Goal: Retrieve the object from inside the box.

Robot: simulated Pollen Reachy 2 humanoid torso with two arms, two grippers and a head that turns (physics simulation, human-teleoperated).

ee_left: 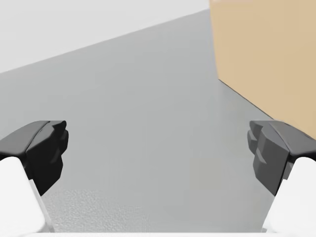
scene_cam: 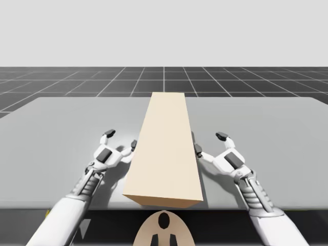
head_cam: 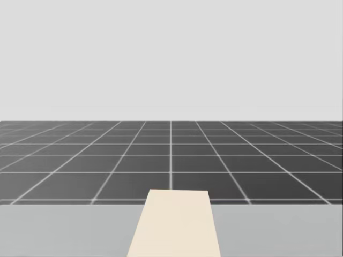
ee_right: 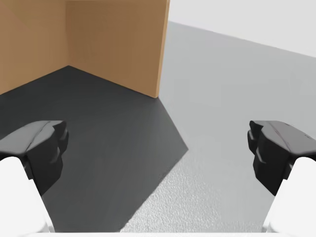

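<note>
While flanked on both sides, box (scene_cam: 163, 154): long, tan, lies along the middle of the table (scene_cam: 56, 133); top face unbroken, no opening apparent from above.
Object: hidden by the box walls; placed inside on the task sentence's word alone.
Left gripper (scene_cam: 121, 139): low over the table at the box's left wall; jaws spread, pinching nothing; one jaw just beside the wall, contact not discernible.
Right gripper (scene_cam: 209, 142): mirrors this at the open right side; jaws spread, pinching nothing; tan walls and dark shade ahead in the right wrist view.
Step in hand: judged as approach, both arms posted at opposite sides, retrieval not yet begun.
Next move: probably calls for reaching in through the box's open right side with the right gripper to get the object, the box staying where it is.
</note>
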